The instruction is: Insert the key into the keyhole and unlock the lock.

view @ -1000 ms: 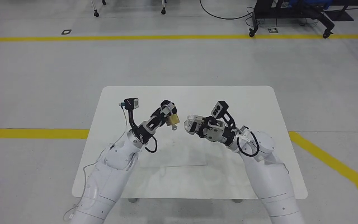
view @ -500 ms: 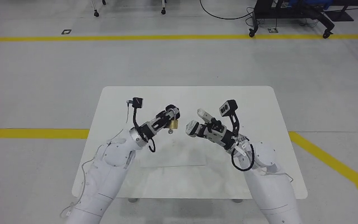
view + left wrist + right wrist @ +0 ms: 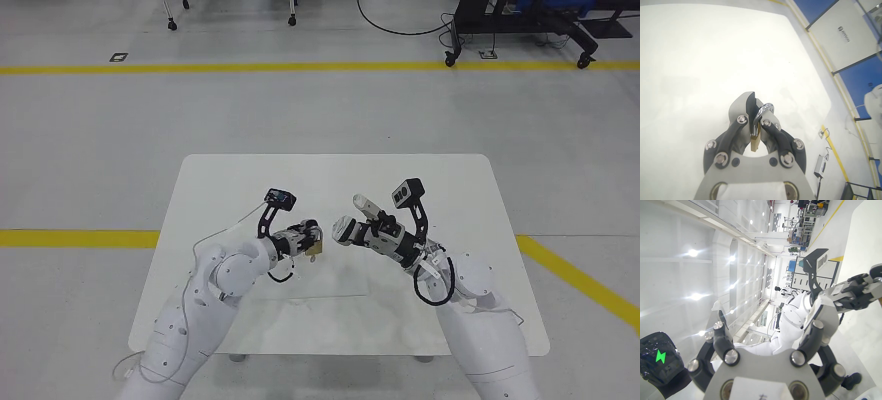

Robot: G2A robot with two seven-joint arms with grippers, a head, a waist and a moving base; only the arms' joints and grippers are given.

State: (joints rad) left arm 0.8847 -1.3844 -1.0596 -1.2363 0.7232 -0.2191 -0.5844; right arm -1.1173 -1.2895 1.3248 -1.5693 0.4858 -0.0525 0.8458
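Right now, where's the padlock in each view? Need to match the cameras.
Top view: padlock over the middle of the table, clamped in the left gripper.
Left wrist view: padlock held in the left gripper, with the shackle pointing outward.
Right wrist view: at most a brown sliver at the frame edge, past the left gripper; cannot confirm.
Shared landmark: the left gripper.

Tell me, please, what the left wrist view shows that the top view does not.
Left wrist view adds: a silver shackle poking out between the fingers of the left tool, with the brass body lower in their grip. Top view adds: the right tool, open, facing the lock but apart from it. Both: the lock clamped in the left tool over the white table.
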